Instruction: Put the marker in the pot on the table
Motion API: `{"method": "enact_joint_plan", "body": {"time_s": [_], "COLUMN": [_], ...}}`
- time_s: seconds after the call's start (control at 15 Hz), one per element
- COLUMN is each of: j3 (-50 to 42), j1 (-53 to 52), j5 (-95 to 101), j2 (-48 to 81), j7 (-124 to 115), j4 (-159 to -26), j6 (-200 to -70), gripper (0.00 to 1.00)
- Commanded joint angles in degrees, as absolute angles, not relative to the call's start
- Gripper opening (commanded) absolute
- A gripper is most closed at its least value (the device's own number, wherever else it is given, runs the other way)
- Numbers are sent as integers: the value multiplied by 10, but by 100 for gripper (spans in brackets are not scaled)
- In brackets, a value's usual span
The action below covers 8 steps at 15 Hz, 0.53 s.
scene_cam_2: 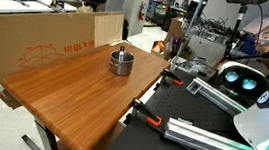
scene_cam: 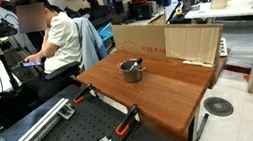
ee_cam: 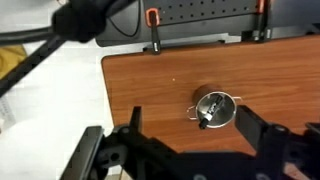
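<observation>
One table (ee_cam: 170,75) with a reddish-brown top fills the wrist view, and on it stands one pot (ee_cam: 213,108), at about 4 o'clock from the picture's centre. Its two short handles stick out at roughly 9 and 3 o'clock. One marker (ee_cam: 205,118) is inside the pot, a dark stick leaning toward 7 o'clock of the rim. In an exterior view its end (scene_cam_2: 122,51) rises just above the rim.

The gripper (ee_cam: 190,115) comes in from 6 o'clock with its two fingers (ee_cam: 135,125) spread wide. It holds nothing, and the pot shows between the fingers, nearer the 3 o'clock one. Whether the gripper hangs above the pot I cannot tell.

Two orange clamps (ee_cam: 153,17) grip the black board beyond the table at 12 o'clock. One cardboard sheet (scene_cam_2: 48,41) stands along the table's far side, and one seated person (scene_cam: 56,40) is at 10 o'clock of the pot.
</observation>
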<state>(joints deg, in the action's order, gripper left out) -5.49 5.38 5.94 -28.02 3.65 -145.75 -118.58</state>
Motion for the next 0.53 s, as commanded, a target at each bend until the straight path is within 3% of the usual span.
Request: {"method": "enact_joint_plan", "body": {"time_s": [0.0,0.47], "j3": [-65,-77], "j1": [46,52], "j5": [-6,-173], "j2": [-286,-265], "j7": [9,-33], "j4": [-1484,-1510], "j6": [-1197,-1205], "gripper": [100,100]}}
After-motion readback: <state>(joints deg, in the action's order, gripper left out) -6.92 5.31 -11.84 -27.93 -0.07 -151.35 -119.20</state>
